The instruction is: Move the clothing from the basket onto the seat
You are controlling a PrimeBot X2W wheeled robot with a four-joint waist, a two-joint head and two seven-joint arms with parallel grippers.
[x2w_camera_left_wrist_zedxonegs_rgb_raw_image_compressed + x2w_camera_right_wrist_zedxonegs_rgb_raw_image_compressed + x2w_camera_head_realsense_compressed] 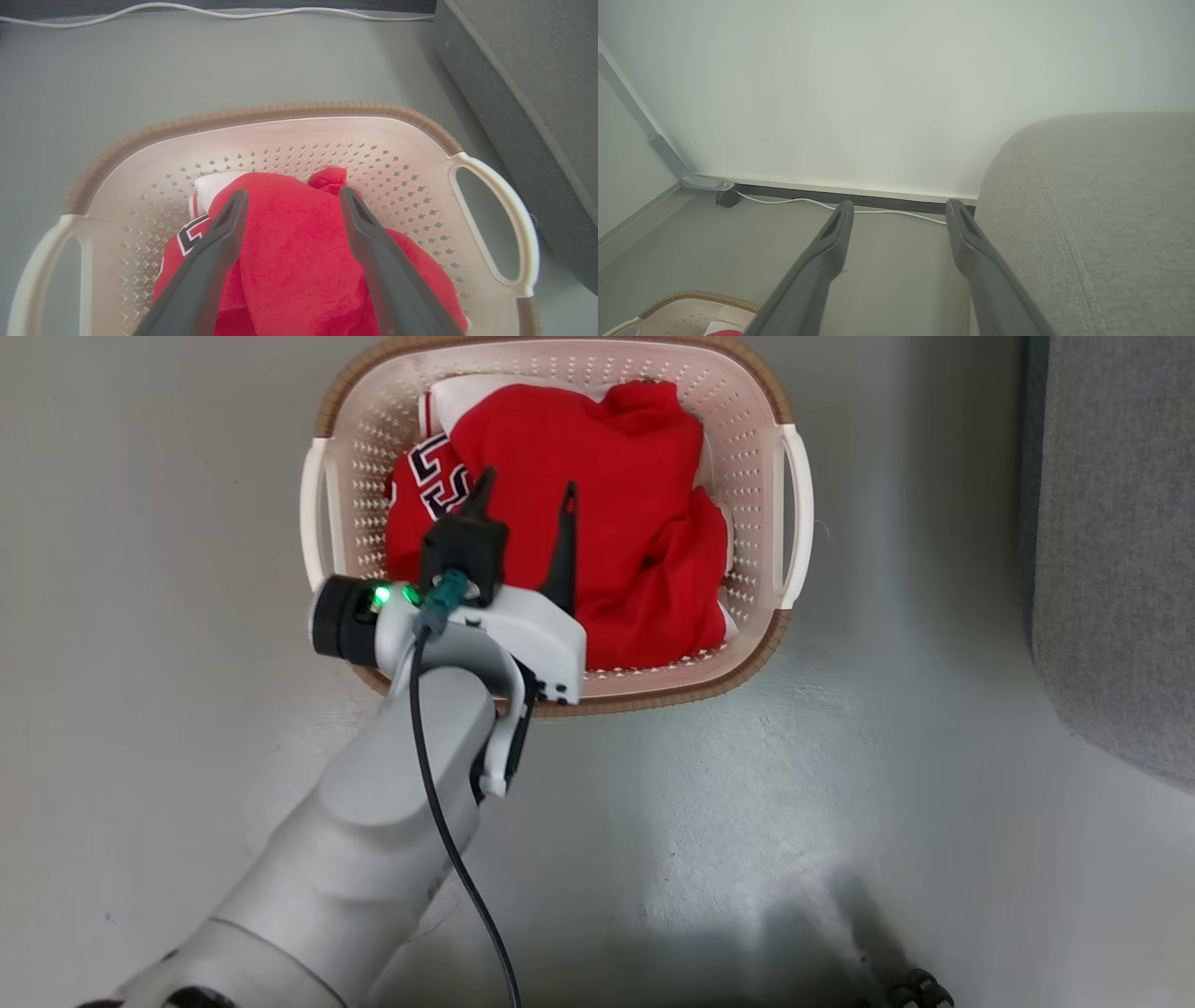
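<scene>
The basket [366,441] runs long left to right, holding clothing [616,485].

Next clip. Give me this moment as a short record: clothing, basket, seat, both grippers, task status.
clothing: red garments, including a numbered jersey, plus a white piece, piled in the basket
basket: cream, perforated, brown rim, standing on the floor
seat: grey sofa to the robot's right of the basket, apart from it
left gripper: open, over the red pile, holding nothing; contact unclear
right gripper: open, empty, pointing toward the wall beside the seat
task status: no garment lifted yet
</scene>
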